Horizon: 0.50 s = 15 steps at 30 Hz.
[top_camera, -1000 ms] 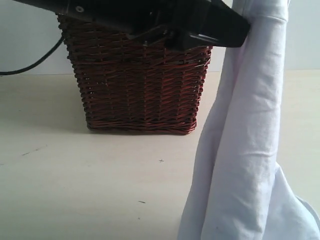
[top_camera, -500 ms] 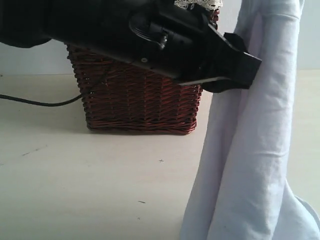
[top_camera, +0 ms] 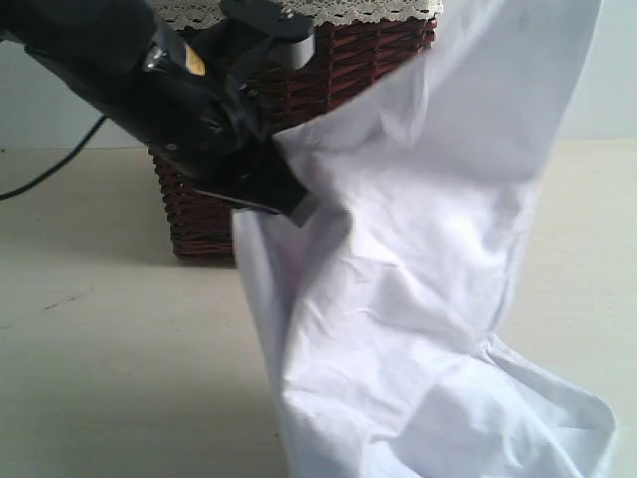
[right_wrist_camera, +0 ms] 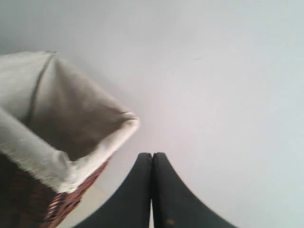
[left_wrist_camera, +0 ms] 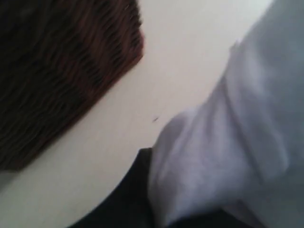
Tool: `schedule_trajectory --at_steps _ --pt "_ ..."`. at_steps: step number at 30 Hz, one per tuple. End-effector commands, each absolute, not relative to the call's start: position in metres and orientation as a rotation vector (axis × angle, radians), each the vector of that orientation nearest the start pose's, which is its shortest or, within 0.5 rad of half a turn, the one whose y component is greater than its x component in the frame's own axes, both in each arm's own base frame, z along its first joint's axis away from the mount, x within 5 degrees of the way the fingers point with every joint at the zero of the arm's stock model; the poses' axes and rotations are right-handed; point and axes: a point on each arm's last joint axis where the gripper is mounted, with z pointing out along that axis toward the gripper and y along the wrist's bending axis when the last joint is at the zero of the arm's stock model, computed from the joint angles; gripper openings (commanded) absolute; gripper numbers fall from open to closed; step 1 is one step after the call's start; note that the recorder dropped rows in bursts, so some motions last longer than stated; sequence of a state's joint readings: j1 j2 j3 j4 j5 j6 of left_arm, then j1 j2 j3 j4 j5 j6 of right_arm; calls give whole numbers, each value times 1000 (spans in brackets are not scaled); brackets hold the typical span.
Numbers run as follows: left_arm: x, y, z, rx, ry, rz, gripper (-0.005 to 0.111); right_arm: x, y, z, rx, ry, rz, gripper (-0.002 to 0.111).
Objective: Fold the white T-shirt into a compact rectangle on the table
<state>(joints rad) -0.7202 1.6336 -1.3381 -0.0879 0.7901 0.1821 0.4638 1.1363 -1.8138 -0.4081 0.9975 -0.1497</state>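
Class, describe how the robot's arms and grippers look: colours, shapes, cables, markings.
The left arm is bulky, glossy black, with a small yellow sticker and a thin black cable. The right gripper has two black, curved, tapering fingers.

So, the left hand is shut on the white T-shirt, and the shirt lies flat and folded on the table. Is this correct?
Not quite. The left hand is shut on the white T-shirt, but the shirt is not flat and folded: it hangs raised and crumpled in front of the wicker basket, its lower end bunched at the table. The exterior view shows this.
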Motion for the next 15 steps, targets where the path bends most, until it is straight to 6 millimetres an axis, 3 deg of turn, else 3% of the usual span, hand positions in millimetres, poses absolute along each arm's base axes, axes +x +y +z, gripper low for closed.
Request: schedule_trajectory --at_steps 1,4,8,15 --pt "271 -206 311 1024 2382 -149 0 154 36 578 -379 1638 -269 0" --pt "267 -202 325 1003 2323 -170 0 160 44 570 -408 1710 -194 0" --pt "253 -198 346 1043 2248 -238 0 176 60 543 -526 1928 -145 0" --pt "213 -190 405 1199 2040 -450 0 199 104 482 -1027 2049 56 0"
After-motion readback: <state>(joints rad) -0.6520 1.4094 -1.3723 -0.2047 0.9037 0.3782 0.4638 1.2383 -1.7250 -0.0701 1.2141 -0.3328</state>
